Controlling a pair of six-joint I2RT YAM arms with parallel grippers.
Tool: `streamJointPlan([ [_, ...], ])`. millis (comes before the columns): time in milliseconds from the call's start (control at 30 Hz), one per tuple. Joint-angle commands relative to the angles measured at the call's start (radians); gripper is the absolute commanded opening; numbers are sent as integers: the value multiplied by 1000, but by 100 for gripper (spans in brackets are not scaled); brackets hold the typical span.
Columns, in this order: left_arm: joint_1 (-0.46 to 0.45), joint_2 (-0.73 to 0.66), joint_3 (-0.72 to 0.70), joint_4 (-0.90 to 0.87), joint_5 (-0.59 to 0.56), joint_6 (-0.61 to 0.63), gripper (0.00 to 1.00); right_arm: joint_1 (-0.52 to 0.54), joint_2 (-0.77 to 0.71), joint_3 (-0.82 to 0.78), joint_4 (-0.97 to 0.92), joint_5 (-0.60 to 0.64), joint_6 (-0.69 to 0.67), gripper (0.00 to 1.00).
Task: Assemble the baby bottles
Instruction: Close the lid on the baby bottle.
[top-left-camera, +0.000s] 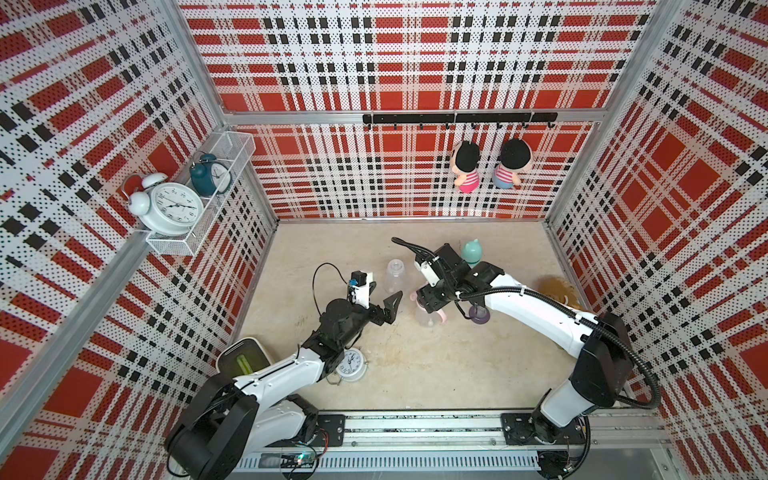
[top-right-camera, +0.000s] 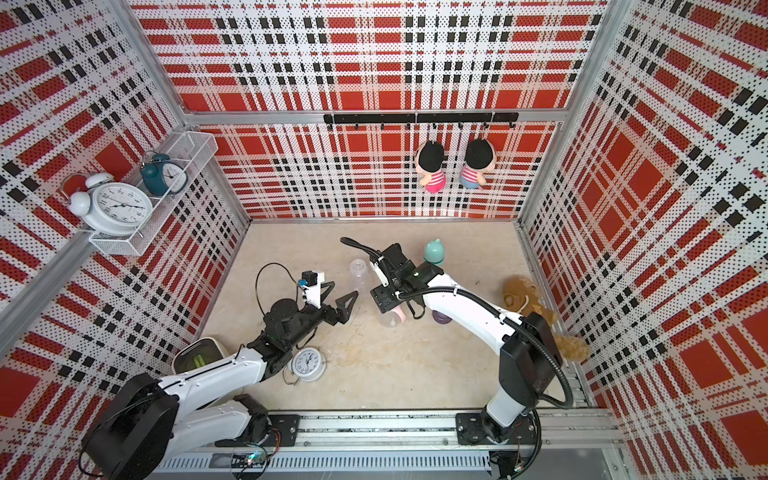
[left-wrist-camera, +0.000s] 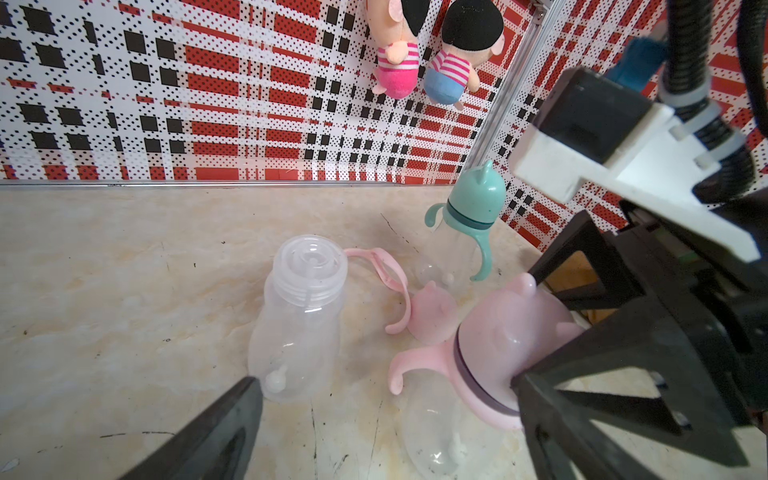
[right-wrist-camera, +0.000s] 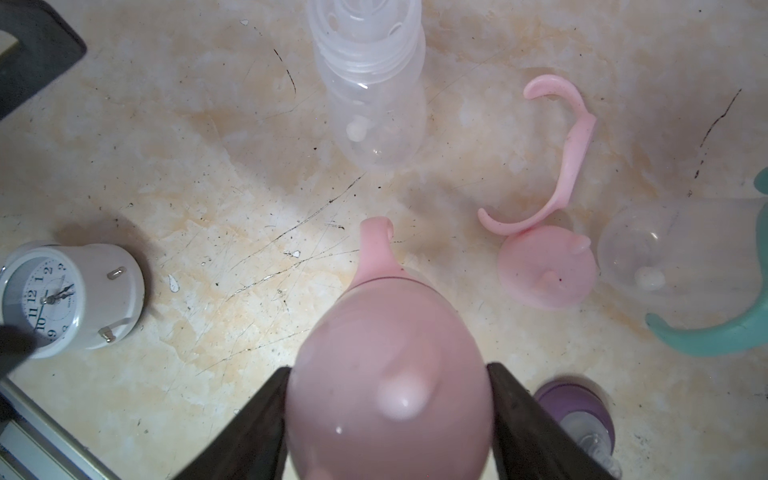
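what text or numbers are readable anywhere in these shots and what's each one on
"12", "1", "2", "11", "10", "9": on the dial of the small white round alarm clock; other numerals hidden.
Small print below its hands: too blurred.
Large white twin-bell alarm clock: dial numerals too small to read surely.
Teal alarm clock: numerals too small.
Pink dome-capped baby bottle and open clear plastic baby bottle: no print visible.
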Motion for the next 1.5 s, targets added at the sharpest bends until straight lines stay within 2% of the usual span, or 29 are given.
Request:
streamJointPlan([
  [0,7,-7,-6,9,-15,8,98,5,47,-20,-118,50,6,73],
  [533,22,-28,-7,-1,-13,-3,98,5,63,61,-54,2,-26,75],
  [767,28,-33,-3,-10,-9,-8,98,5,61,107,-63,-31,-41,78],
  [967,36,-44,3,-26,-20,-21,98,5,49,146,-65,-54,-56,85],
  [1233,75,-81,13,-95,-86,-73,98,5,81,234,3,-64,-118,94],
  [1467,97,-109,26,-189,-173,-88,98,3,207,340,76,-53,-158,95],
])
